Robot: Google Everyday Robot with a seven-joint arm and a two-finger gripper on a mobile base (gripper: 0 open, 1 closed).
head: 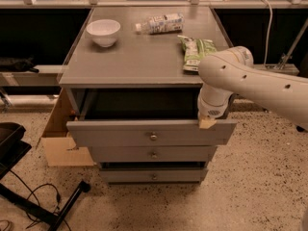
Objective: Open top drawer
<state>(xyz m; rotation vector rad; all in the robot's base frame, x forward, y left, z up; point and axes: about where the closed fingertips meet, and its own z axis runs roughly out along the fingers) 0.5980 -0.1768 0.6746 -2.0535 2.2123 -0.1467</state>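
Note:
The top drawer (120, 134) of the grey cabinet stands pulled out, its wide front showing a small round brass knob (153, 136) and a dark opening behind it. My gripper (208, 121) points down at the right end of the drawer front's top edge, with a tan fingertip (207, 124) touching that edge. My white arm (255, 83) reaches in from the right. Two narrower drawers (152, 154) sit below, closed or nearly closed.
On the cabinet top (139, 57) are a white bowl (103, 32), a plastic bottle lying on its side (160, 24) and a green snack bag (197, 51). A cardboard box (60, 138) leans at the cabinet's left. A black stand and cables (33, 201) lie at lower left.

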